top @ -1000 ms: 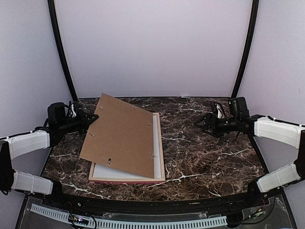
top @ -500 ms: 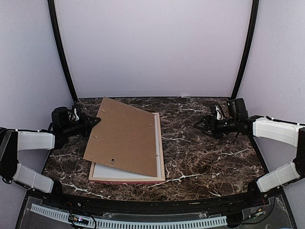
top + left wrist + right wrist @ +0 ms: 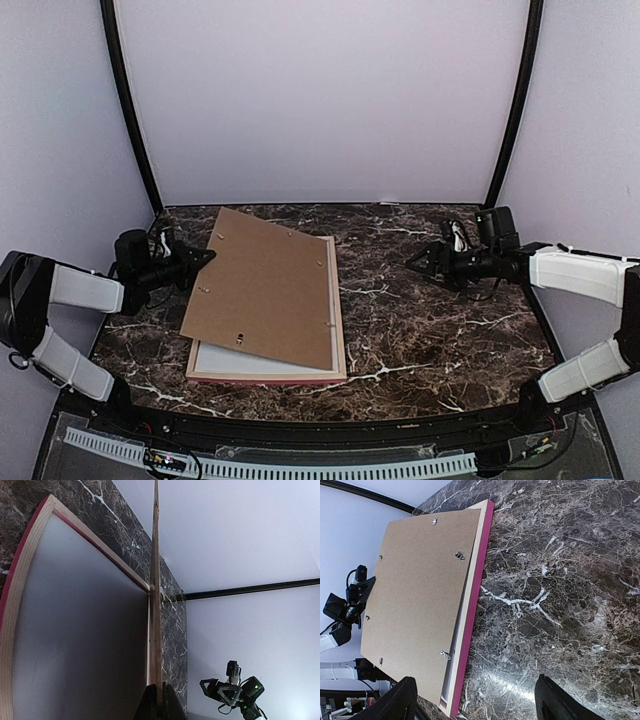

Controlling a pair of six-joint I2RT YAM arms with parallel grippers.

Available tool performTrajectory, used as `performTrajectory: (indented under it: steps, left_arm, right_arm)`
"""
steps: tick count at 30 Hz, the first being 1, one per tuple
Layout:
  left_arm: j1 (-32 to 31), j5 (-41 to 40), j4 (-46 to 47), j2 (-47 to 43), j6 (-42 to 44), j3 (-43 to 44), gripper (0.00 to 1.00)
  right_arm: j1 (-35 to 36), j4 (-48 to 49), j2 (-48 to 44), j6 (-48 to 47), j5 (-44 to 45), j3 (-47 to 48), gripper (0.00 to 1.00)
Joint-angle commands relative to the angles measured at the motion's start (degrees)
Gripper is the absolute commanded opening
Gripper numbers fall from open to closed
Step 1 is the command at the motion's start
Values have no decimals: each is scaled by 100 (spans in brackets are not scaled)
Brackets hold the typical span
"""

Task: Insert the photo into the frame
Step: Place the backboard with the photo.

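The frame (image 3: 338, 300) lies face down on the marble table, pale wood up, with its pink edge (image 3: 475, 595) showing at the side. A plain white sheet (image 3: 255, 362), the photo with only its blank side showing, fills the opening (image 3: 80, 630). The brown backing board (image 3: 265, 290) hangs tilted over them, its left edge raised and skewed off the frame's left side. My left gripper (image 3: 207, 257) is shut on that raised edge (image 3: 156, 580), jaws pinched on the cardboard (image 3: 160, 686). My right gripper (image 3: 412, 262) hovers open over bare table right of the frame (image 3: 475, 680), holding nothing.
Small metal tabs (image 3: 460, 556) stick out along the board's edges. Black curved posts (image 3: 130, 110) rise at the back corners, with pale walls behind. The table's front edge (image 3: 320, 415) runs just in front of the frame.
My left gripper has carried the backing board to the right and a little lower over the frame. The right arm has hardly moved.
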Motion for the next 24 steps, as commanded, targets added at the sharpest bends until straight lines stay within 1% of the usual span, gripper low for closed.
performTrajectory:
  steps: [1,13,24]
  left_arm:
    - [22,233,870,100,-244,-65,0]
    - [27,83,707,275,75,-139,0]
    - [-109,-138,928,316,58,-421,0]
  right_arm:
    - [-9,178,55,-96,-35,-56,82]
    - [-9,184,118,-101,-34,-33,82]
    - [-9,197,167,-93,-34,-16,82]
